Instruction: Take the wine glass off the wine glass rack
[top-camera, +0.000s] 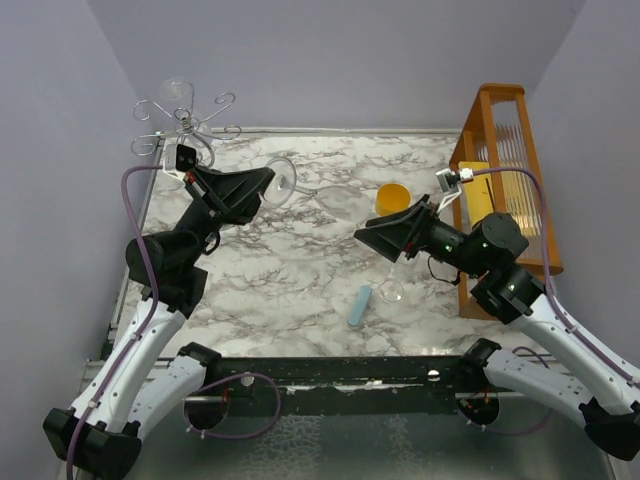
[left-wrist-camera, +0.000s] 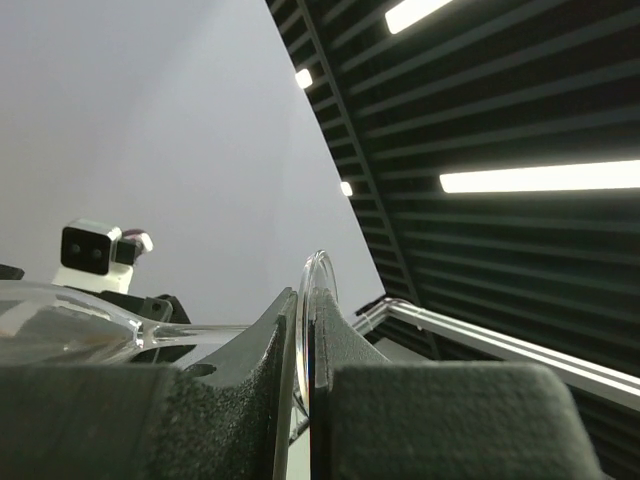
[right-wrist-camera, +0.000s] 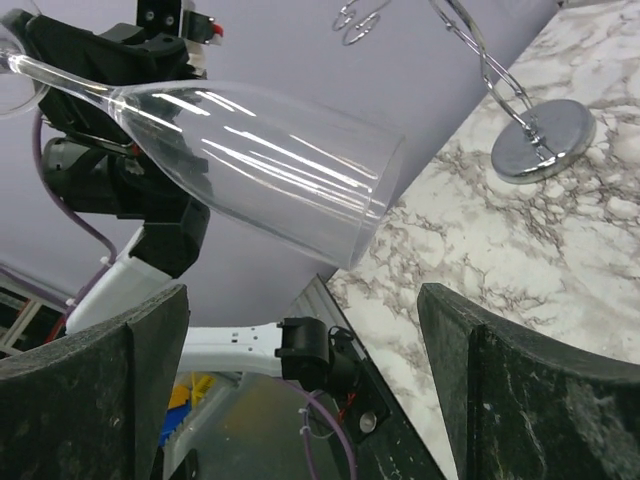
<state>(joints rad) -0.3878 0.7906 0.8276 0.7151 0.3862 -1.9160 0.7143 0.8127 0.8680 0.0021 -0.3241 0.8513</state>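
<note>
My left end effector (top-camera: 266, 186) is clamped on the foot of the wine glass (top-camera: 335, 198). The glass lies sideways in the air, clear of the wine glass rack (top-camera: 185, 125) at the far left corner of the surface. The right end effector (top-camera: 368, 235) is apart and faces the bowl. I judge the next move is a handover to the right gripper.

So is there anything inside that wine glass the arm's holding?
Nothing visible: the wine glass is clear and its bowl looks empty. Part of its foot is hidden, pinched inside the left gripper.

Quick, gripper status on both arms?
Left gripper: shut on the wine glass, clamping its foot.
Right gripper: open, holding nothing.
</note>
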